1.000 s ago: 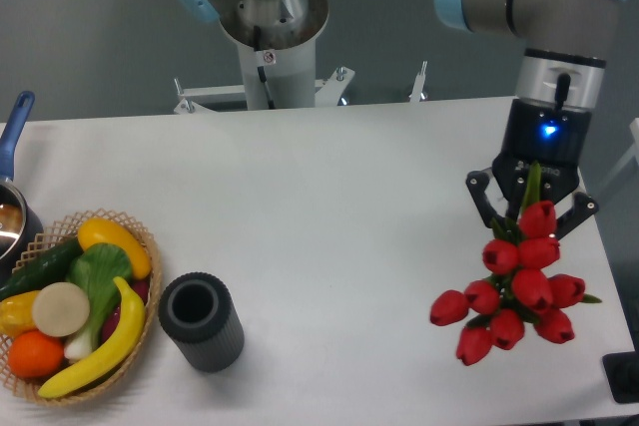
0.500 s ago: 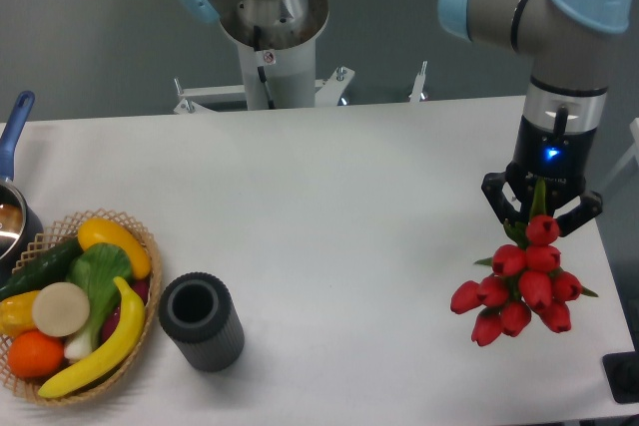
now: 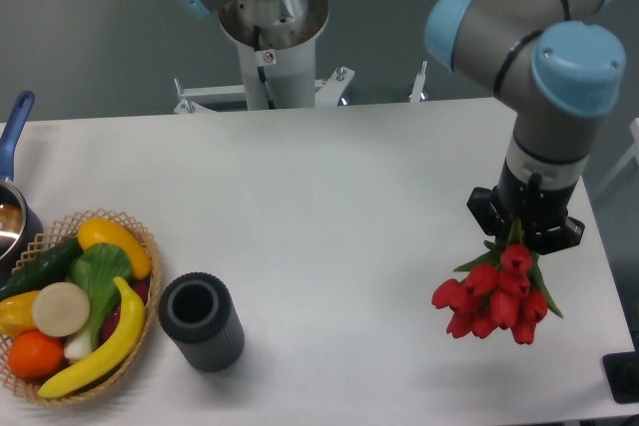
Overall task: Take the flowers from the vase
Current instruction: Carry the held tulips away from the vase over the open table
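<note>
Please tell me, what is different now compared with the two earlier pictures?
The arm turned its wrist, and the gripper kept hold of the flowers, which shifted slightly left and look more bunched and hanging. Nothing was released. The vase, standing empty, the wicker basket of produce and the pot stayed as they were.

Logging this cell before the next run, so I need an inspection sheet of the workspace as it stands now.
Surface: white table, no spills seen.
Job's things: flowers out of the vase, hanging heads-down from the claw at the right; vase upright and empty, front left.
Clutter: wicker basket of fruit and vegetables beside the vase; pot with blue handle at the left edge.
Grippers: claw shut on the flower stems.
Cables: nothing seen.
Surroundings: robot base behind the table, grey wall.
</note>
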You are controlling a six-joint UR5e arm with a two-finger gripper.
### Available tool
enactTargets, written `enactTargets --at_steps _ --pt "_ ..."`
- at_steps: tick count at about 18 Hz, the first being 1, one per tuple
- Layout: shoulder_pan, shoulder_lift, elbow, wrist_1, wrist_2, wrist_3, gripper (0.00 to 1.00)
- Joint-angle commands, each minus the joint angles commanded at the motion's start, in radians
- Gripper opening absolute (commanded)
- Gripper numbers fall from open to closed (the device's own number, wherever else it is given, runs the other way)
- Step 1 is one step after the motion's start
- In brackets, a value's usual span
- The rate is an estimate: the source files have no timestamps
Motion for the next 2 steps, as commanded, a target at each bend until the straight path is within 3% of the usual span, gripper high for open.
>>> enactTargets --at_steps 2 --pt "-0.012 -0.002 -0.009 0.009 0.003 0.0 0.12"
